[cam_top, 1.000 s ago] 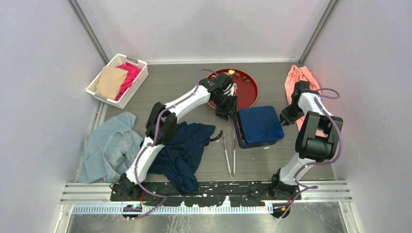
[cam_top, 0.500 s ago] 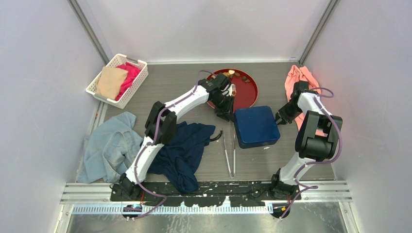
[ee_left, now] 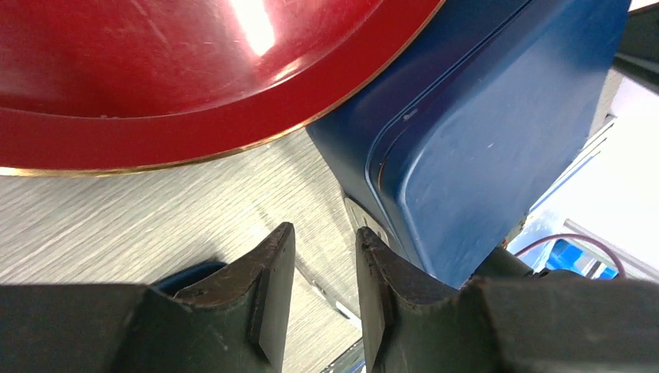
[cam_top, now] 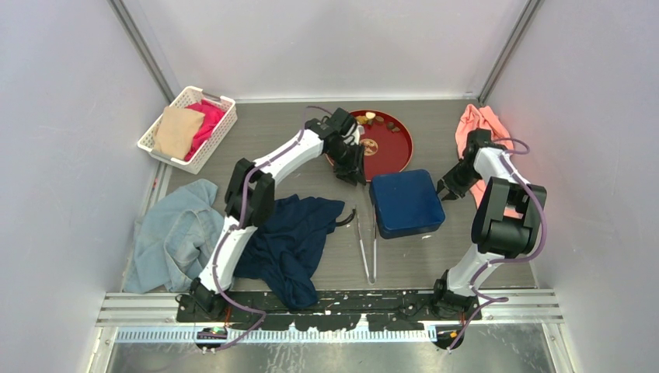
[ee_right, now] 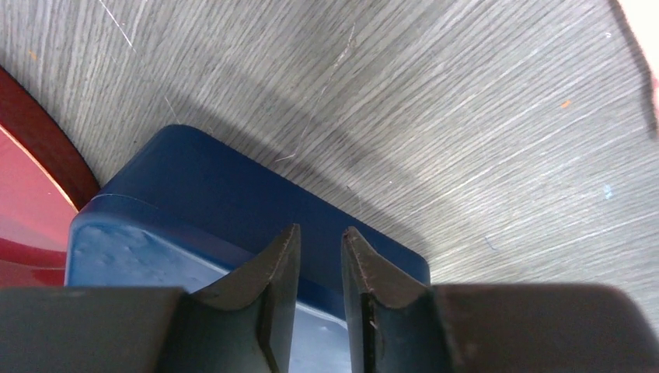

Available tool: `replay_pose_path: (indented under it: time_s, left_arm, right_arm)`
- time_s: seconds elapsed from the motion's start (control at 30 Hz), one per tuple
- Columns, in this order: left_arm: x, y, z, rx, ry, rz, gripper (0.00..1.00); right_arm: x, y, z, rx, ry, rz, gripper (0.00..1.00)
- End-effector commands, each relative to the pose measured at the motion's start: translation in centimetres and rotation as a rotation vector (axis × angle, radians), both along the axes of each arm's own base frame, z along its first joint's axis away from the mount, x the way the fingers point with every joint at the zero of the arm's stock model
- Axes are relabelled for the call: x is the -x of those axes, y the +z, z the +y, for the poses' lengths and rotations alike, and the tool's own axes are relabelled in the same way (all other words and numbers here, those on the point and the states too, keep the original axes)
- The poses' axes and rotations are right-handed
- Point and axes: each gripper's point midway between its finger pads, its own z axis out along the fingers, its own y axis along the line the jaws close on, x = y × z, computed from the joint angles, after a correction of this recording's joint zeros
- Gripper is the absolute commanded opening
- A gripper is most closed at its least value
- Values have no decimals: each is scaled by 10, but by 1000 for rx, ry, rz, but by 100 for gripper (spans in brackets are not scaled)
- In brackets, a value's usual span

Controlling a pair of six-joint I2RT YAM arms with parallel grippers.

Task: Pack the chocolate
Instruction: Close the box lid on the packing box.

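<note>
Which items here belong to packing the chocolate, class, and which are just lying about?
Job: chocolate, red tray, navy box, probably tongs.
Lying about: white basket, light blue cloth, dark navy cloth, pink cloth.

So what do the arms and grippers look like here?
The left arm and right arm match: white links, black joint housings, a looping purple cable along each. The left gripper and right gripper have two dark wedge-shaped fingers each.
</note>
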Motion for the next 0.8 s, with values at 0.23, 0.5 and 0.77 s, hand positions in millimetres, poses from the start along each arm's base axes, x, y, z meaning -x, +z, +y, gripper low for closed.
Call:
replay_pose_path:
  time_s: [0.23,0.5,0.77]
  left_arm:
    - [-13,118,-26,244,10,-188,36]
    - [7,109,-62,297,-66,-161,33]
    - [-11,86,-66,248,-25,-180,28]
  right_arm:
    - [-18,61,-36,229,-47,-99,53]
    - [-48,107,-9,168,14,-259,32]
    - [-69,105,46,150,163,-247,13]
